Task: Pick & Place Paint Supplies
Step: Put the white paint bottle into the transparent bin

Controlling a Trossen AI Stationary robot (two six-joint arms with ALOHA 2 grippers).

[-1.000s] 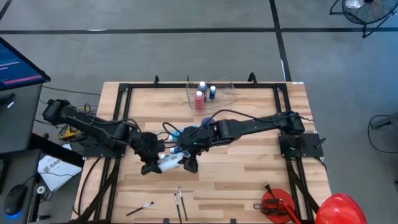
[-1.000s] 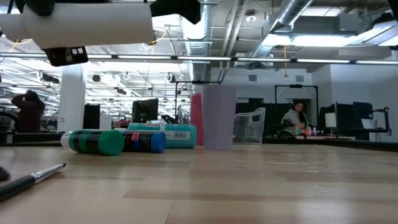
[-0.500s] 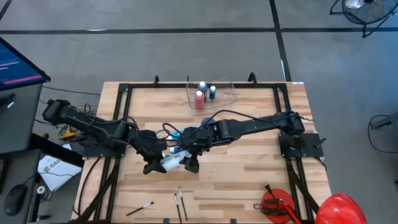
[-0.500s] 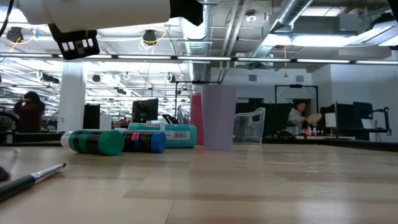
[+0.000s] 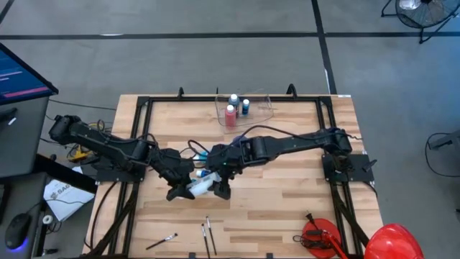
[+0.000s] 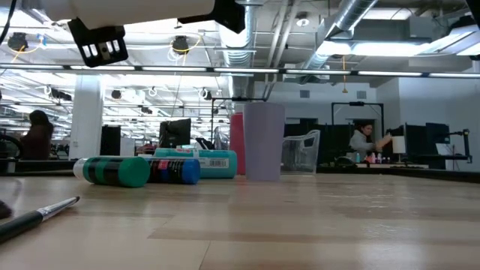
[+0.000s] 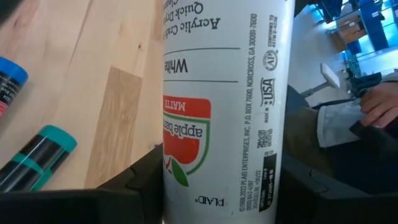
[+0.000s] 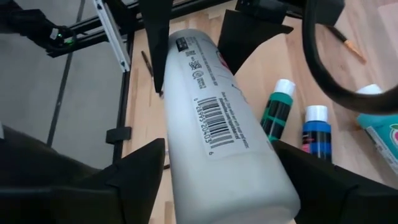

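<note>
Claws: left (image 5: 177,193), right (image 5: 220,188) both clamp white bottle (image 5: 199,187) | brushes (image 5: 208,235) near

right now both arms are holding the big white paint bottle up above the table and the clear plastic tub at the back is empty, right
Not quite: the clear plastic tub is not empty. The high view shows small white-capped bottles in it, one of them red. The rest holds: the left gripper and right gripper both have their fingers around the big white paint bottle, lifted off the wooden table.
</note>
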